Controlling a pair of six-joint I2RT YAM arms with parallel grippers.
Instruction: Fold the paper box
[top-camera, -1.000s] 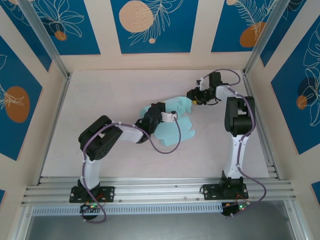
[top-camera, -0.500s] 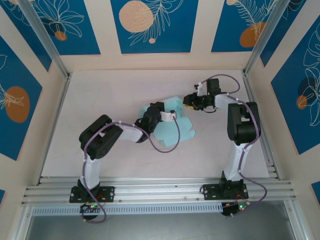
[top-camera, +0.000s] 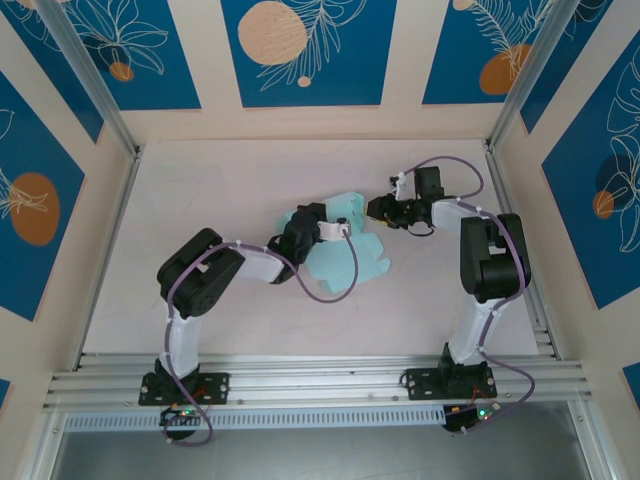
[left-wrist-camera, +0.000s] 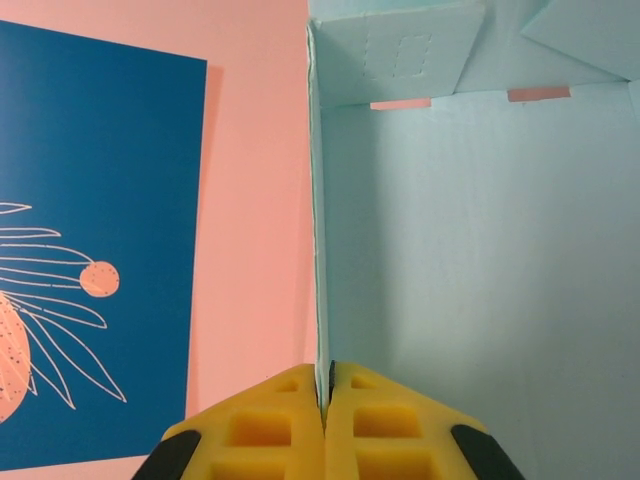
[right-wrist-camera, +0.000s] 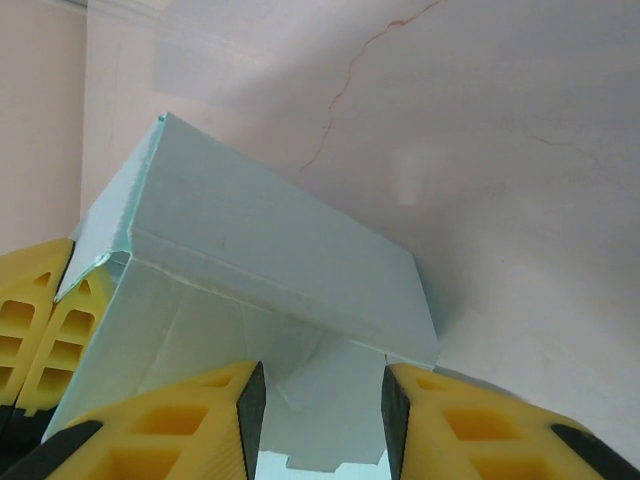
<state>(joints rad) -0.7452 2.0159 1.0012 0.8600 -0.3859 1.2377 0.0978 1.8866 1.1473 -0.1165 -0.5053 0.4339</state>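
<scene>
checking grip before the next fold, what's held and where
The left gripper pinches the paper box by the thin edge of a raised side panel; the right gripper is open, holding nothing.

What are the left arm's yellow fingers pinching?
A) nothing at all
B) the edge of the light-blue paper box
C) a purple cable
B: in the left wrist view, the left fingers are squeezed shut on the thin edge of a wall of the paper box.
</scene>
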